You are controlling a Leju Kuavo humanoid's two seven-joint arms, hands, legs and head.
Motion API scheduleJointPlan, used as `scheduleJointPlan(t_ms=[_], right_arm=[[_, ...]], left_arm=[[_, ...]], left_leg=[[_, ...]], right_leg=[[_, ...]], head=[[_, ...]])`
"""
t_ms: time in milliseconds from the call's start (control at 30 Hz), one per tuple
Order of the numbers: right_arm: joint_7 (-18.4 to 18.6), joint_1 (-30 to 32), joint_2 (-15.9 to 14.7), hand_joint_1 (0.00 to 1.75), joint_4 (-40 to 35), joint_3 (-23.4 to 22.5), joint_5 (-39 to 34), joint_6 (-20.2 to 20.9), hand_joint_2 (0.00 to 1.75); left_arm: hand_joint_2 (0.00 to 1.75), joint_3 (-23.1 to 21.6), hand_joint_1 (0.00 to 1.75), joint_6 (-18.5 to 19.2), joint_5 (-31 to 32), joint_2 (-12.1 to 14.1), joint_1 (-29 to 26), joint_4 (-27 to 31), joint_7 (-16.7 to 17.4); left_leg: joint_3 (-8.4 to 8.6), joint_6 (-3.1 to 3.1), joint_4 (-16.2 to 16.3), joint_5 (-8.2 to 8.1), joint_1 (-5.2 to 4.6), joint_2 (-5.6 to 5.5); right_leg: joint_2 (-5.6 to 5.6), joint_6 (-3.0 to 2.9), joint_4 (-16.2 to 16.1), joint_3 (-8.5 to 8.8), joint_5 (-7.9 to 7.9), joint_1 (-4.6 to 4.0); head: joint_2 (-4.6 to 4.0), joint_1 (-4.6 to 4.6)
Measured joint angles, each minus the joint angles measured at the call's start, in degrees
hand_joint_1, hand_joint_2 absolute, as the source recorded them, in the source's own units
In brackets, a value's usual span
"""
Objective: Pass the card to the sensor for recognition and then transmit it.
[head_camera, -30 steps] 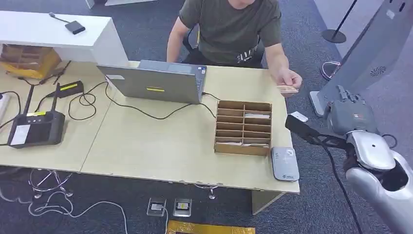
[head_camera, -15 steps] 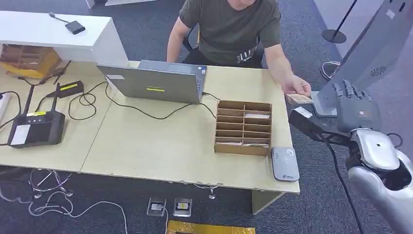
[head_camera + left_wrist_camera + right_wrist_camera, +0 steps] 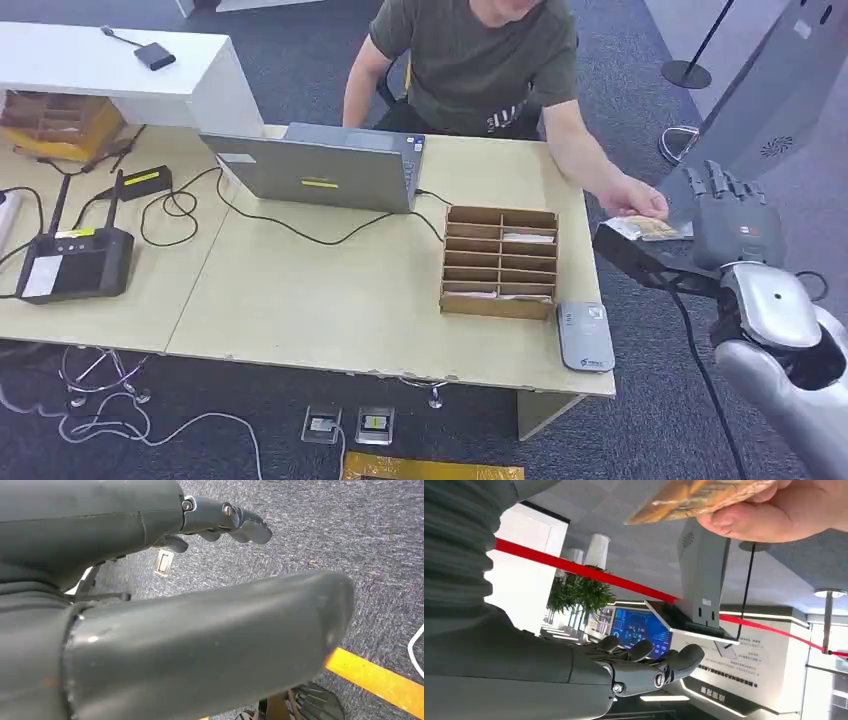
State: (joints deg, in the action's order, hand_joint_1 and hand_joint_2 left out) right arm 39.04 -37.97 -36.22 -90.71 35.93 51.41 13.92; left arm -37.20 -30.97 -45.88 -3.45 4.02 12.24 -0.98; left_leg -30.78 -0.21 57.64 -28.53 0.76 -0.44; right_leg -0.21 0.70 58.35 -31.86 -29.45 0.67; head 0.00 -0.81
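Card [image 3: 655,228] (thin, tan, mottled) pinched by person's hand [image 3: 632,196] beside empty, flat-fingered right hand [image 3: 735,222].

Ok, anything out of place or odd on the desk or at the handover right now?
Nothing stands out. The person's hand holds the card out beside the open right hand, which does not hold it yet. The sensor lies flat at the desk corner, next to the upright organizer.
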Motion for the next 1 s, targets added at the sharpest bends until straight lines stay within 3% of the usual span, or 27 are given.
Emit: scheduleJointPlan(t_ms=[533, 567, 1000], right_arm=[[0.00, -0.04, 0.13, 0.00, -0.15, 0.04, 0.04, -0.09, 1.75], [0.02, -0.04, 0.20, 1.75, -0.15, 0.07, 0.09, -0.24, 1.75], [0.04, 0.17, 0.81, 1.75, -0.11, 0.20, 0.59, -1.07, 1.75]], left_arm=[[0.00, -0.59, 0.00, -0.15, -0.61, 0.02, 0.00, 0.00, -0.13], [0.00, -0.59, 0.00, -0.31, -0.74, 0.02, 0.00, 0.00, -0.13], [0.00, -0.96, 0.00, -1.14, -2.03, -0.02, 0.05, 0.00, -0.13]], left_leg=[[0.00, 0.00, 0.00, 0.00, 0.00, 0.00], [0.00, 0.00, 0.00, 0.00, 0.00, 0.00], [0.00, 0.00, 0.00, 0.00, 0.00, 0.00]], right_leg=[[0.00, 0.00, 0.00, 0.00, 0.00, 0.00], [0.00, 0.00, 0.00, 0.00, 0.00, 0.00], [-0.01, 0.00, 0.00, -0.01, 0.00, 0.00]], head=[[0.00, 0.00], [0.00, 0.02], [0.00, 0.00]])
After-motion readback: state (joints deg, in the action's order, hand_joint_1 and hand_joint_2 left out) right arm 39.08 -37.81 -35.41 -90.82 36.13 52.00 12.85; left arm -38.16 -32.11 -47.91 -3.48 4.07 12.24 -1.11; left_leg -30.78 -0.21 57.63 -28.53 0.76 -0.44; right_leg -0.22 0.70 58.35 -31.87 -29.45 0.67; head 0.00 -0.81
